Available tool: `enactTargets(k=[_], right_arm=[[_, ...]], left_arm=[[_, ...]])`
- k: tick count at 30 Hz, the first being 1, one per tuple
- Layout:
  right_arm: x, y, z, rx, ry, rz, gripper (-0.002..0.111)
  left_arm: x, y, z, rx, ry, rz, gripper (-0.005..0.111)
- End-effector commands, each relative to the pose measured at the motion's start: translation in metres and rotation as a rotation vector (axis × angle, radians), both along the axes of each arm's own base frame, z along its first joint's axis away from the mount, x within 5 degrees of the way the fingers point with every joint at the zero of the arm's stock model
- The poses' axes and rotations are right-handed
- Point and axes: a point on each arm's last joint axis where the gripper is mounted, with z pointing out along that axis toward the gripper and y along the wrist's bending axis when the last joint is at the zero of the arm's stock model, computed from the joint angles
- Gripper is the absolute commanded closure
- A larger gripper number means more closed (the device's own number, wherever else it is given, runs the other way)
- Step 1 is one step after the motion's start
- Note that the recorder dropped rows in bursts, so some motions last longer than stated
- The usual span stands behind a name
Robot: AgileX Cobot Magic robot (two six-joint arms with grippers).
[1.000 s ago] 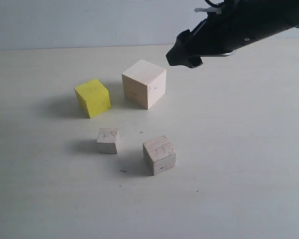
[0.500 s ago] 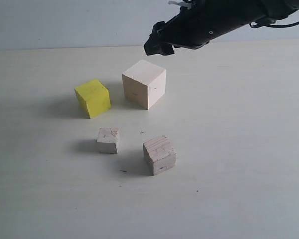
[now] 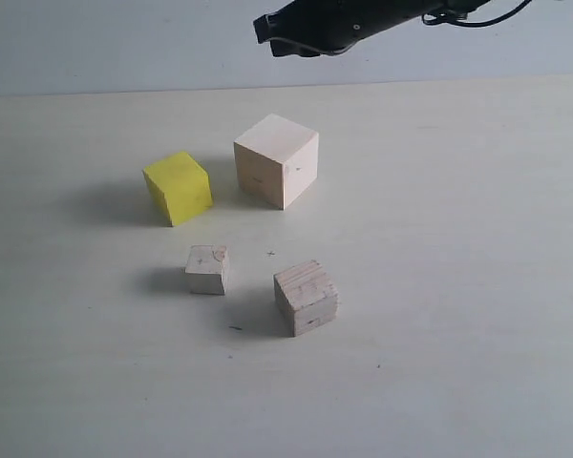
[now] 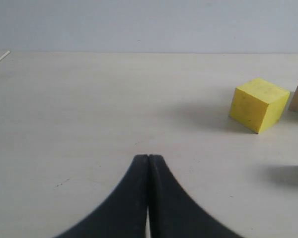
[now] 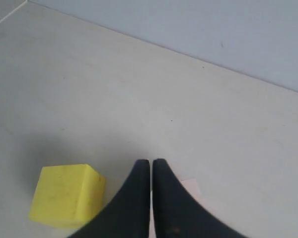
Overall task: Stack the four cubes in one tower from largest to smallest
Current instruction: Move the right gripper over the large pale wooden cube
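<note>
OK, nothing stacked yet: all four cubes sat apart on the desk [image 3: 458, 239].

- Left gripper [image 4: 148, 157]: high over bare desk, jaws pressed together, holding nothing. The yellow cube [image 3: 178, 187] was in its view but well apart.
- Yellow cube: furthest left, turned a bit off square to the desk edge. Painted faces, so maybe slicker than bare wood (a guess). I'd line the jaws up with two opposite side faces, mid-height.
- Smallest cube [image 3: 207, 269]: nearer the camera, just right of the yellow one. Probably very light and easy to nudge, so it needs a centred pinch.
- Largest cube [image 3: 276, 160]: near the yellow one, not touching. Pale wood, rigid, flat top. It should serve as the base where it stands.
- Medium cube [image 3: 306, 297]: front, near the smallest, with a gap between. Rough end grain showed, so grip should be decent.
- Right gripper [image 5: 151, 162]: high above the desk, over the area behind the largest cube, jaws together and empty. It would have to open wide before taking any cube.
</note>
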Motion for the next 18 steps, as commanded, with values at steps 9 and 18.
enactTargets(k=[9,18], right_arm=[[0.041,0.004,-0.08,-0.105,0.159,-0.025,0.108],[0.061,-0.002,-0.067,0.019,0.138,-0.092,0.108]], left_arm=[[0.0,0.0,0.0,0.002,-0.009,-0.005,0.107],[0.0,0.0,0.0,0.002,-0.009,-0.005,0.107]])
